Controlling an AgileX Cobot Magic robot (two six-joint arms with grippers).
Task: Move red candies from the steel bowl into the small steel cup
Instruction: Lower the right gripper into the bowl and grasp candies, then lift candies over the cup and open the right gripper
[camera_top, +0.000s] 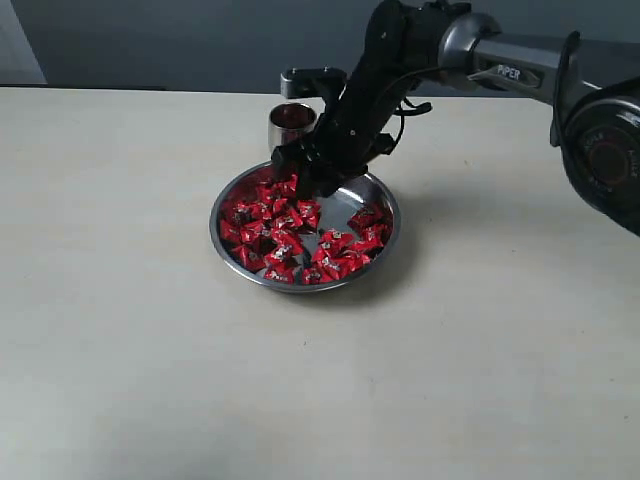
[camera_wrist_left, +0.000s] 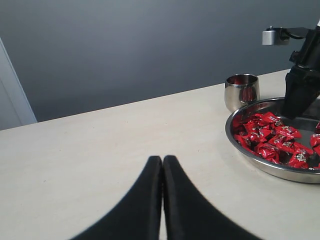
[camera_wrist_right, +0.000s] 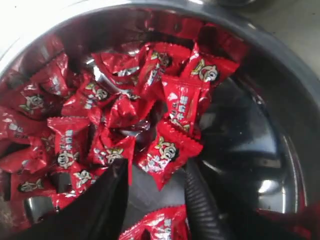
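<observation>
The steel bowl sits mid-table, full of red candies. Just behind it stands the small steel cup. My right gripper reaches down into the bowl's far side. In the right wrist view this gripper is open, its fingers spread among the red candies above the bowl's bare floor. One candy lies loose between the fingers. My left gripper is shut and empty over bare table, well away from the bowl and cup.
The right arm stretches in from the right at the back, over the cup and the bowl's far rim. A pale tabletop surrounds the bowl, and a dark wall runs behind the table.
</observation>
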